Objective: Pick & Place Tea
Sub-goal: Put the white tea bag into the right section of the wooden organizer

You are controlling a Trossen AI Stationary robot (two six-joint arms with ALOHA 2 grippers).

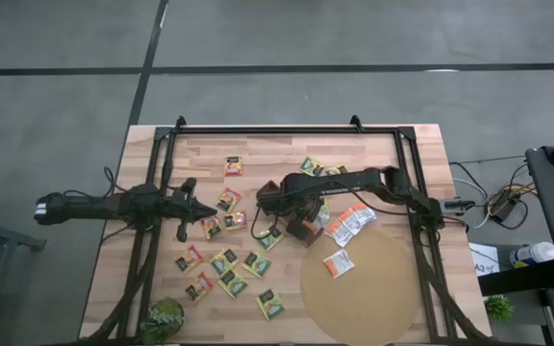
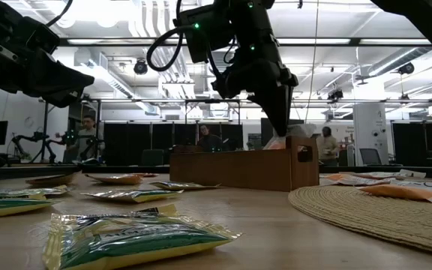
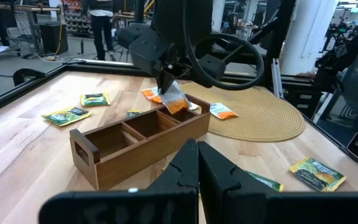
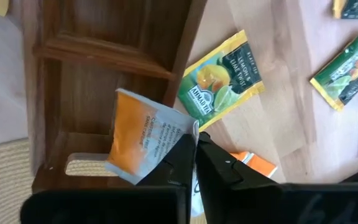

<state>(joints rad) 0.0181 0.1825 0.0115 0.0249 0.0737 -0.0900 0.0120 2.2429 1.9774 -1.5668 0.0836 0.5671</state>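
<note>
Right hand (image 4: 194, 142): fingers pressed together on one corner of a white-and-orange tea sachet (image 4: 143, 137), which hangs over the end compartment of the wooden box (image 4: 104, 74), the one nearest the mat.
Held sachet: flat, square, crinkled foil-paper, orange panel on white; its small print cannot be read. From the left wrist it (image 3: 174, 99) dangles just above the box rim.
Left hand (image 3: 197, 163): fingers together, holding nothing, raised above the bench to the left of the box (image 3: 138, 140).
Wooden box: brown, oblong, open-topped, split by thin partitions into compartments, with a slot handle cut in the end wall.
Readable writing: the green-yellow sachet (image 4: 221, 81) lying on the bench just beside the box reads "AHMAD TEA" and "LEMON & LIME TWIST", with a picture of citrus fruit.
Other tea: green-yellow and orange-red sachets (image 1: 227, 274) scattered flat over the left half of the bench; several white-and-orange ones (image 1: 349, 223) on the mat's edge.
Mat (image 1: 373, 298): round, tan, woven in coiled rings.
Bench (image 1: 421, 154): pale wood in butcher-block strips.
</note>
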